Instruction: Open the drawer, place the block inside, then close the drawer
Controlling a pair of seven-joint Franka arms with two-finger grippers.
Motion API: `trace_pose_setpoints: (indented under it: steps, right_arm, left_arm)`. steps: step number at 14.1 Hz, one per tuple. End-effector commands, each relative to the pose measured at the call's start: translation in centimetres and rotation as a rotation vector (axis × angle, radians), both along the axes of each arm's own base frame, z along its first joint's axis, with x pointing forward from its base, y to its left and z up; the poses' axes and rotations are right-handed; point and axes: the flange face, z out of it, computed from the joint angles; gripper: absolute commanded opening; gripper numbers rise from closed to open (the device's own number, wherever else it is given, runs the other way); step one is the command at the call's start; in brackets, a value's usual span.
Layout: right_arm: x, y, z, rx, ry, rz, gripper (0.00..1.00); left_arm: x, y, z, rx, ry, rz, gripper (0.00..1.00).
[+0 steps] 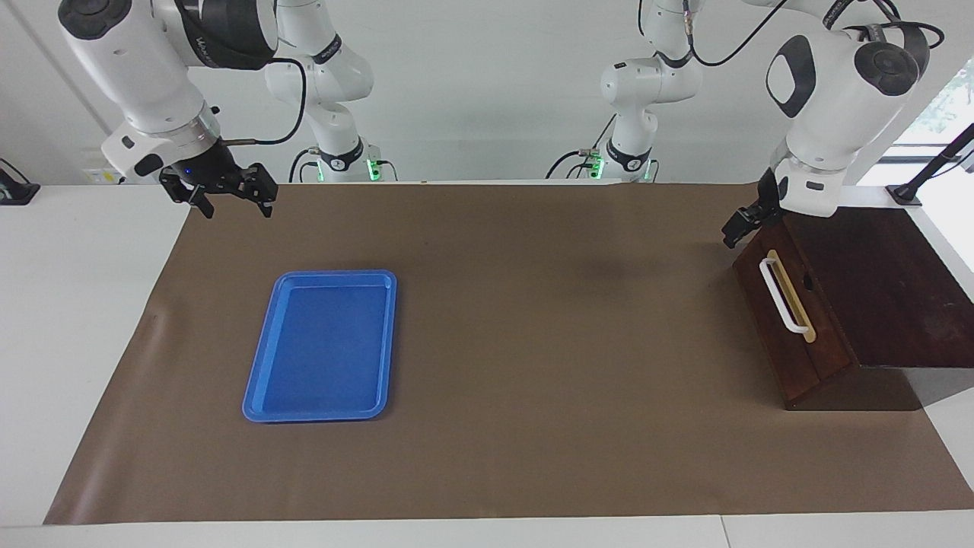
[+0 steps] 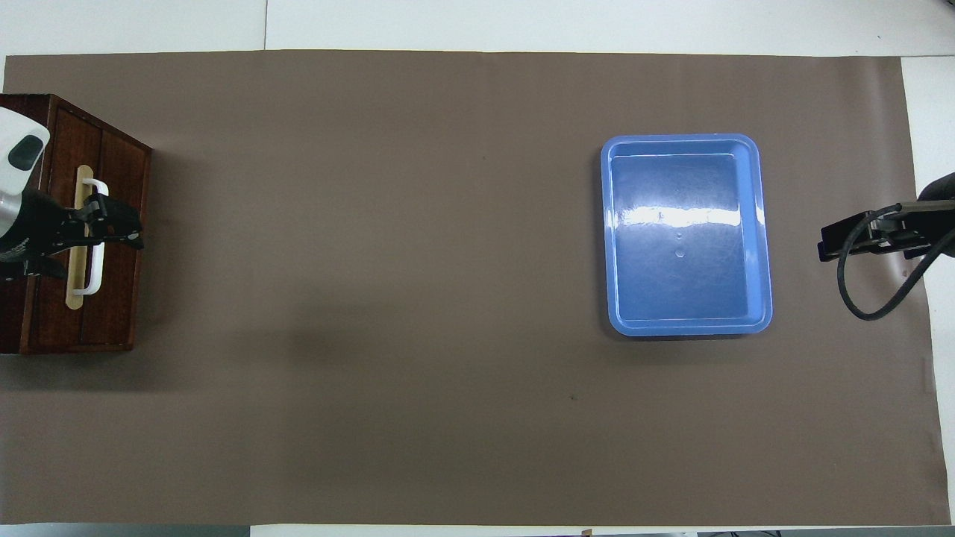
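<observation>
1. The drawer (image 1: 791, 320) sits at the left arm's end of the table, pushed fully shut inside its dark wooden box. The white bar handle (image 1: 784, 298) is on a pale wood strip across the front.
2. The left gripper (image 1: 742, 224) hangs right at the upper corner of the drawer front, the corner nearest the robots. From overhead it sits over the handle (image 2: 93, 231), but in the facing view it's off the handle's end and not on the bar.
3. Is that claw open or closed? Honestly can't tell, the fingers are just a dark clump from both angles.
4. The right gripper (image 1: 228, 186) is up in the air over the brown mat's (image 1: 533, 380) edge at the right arm's end. Its fingers are spread apart with nothing between them.
5. The blue tray (image 1: 266, 380) lies flat on the mat toward the right arm's end, well apart from the drawer, with nothing in it.
6. The yellow block doesn't show in either view.
</observation>
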Motion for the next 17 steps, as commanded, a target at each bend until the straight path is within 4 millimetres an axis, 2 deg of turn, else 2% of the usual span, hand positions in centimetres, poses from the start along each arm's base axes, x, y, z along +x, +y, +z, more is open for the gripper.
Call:
trace_pose_setpoints:
  steps: [1,5,13,17]
  right_arm:
    - [-0.7,0.0,0.1,-0.010,-0.007,0.025,1.00]
    - [-0.7,0.1,0.1,-0.010,-0.007,0.027,1.00]
    - [-0.6,0.2,0.1,-0.010,-0.010,0.027,1.00]
    - [-0.6,0.0,0.2,-0.009,-0.013,0.015,1.00]
  left_arm:
    - [0.3,-0.1,2.1,-0.045,0.044,-0.221,1.00]
    - [-0.5,-1.9,3.3,-0.048,0.045,-0.265,1.00]
    - [-0.5,-2.0,4.4,-0.053,0.010,-0.286,1.00]
    - [-0.5,-2.2,4.4,-0.054,0.009,-0.290,1.00]
